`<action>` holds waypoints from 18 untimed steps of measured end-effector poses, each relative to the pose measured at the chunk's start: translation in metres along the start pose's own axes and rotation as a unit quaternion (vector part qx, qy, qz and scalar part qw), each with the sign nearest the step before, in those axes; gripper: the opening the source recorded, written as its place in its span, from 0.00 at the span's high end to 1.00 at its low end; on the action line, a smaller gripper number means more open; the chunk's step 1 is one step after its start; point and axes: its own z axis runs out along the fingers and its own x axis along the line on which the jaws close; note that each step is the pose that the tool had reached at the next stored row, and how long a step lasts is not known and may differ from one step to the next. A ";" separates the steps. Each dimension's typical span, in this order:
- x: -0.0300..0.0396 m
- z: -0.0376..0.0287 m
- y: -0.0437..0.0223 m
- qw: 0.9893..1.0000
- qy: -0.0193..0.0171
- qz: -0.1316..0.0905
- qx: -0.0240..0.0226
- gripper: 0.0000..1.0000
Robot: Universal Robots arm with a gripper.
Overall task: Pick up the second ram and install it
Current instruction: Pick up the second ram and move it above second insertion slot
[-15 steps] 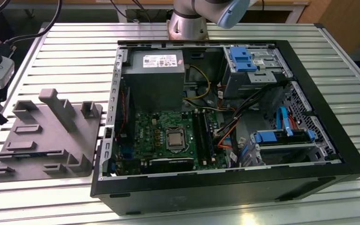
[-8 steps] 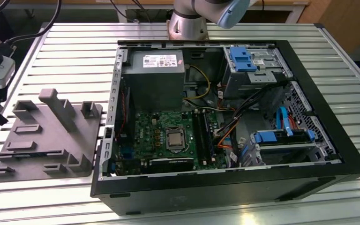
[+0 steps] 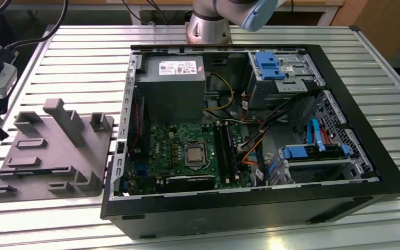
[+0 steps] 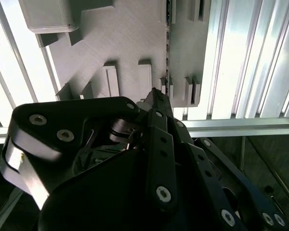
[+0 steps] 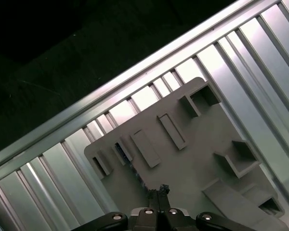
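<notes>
A robot arm is at the pick-up step, and nothing is grasped yet. In both wrist views the black tool [image 4: 156,96] [image 5: 159,189] hangs above a grey plastic holder tray [image 4: 125,38] [image 5: 192,159]. Its two tips are drawn together to a narrow point with nothing between them.

The second ram [image 4: 167,53] [image 5: 121,150] stands on its long edge in a slot of that tray, held between small grey blocks. One end lies close to the tool's tips but apart from them. Seen edge-on, it is a very thin, dark strip with a bluish tint. A row of tiny pale spots runs along its upper edge. Its flat faces are turned away from both wrist cameras, so chips and label cannot be made out.

In the exterior view the holder tray [image 3: 54,156] sits on a ribbed aluminium surface [image 3: 68,57], towards the exterior view's left. An open black computer case [image 3: 255,203] lies just beside it on the right. Inside is a green motherboard [image 3: 179,140] with long black slots near its middle — whether any slot is already filled cannot be told from here.

As a judgement, a grasp would call for the tips to spread and line up square across the stick's thin edge. They would then need to come down straight between the tray's blocks — the slot leaves little room for error, and a board this thin would likely tilt if caught off-centre.
</notes>
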 end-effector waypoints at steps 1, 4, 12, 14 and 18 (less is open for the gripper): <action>0.0000 0.0001 0.0000 1.000 0.001 -0.001 0.001 0.89; 0.0000 0.0005 0.0000 1.000 0.004 -0.002 0.003 0.89; -0.0001 0.0015 0.0000 1.000 0.015 -0.006 0.010 0.89; -0.0001 0.0016 0.0000 1.000 0.018 -0.007 0.012 0.89; -0.0001 0.0019 0.0000 1.000 0.022 -0.008 0.014 0.89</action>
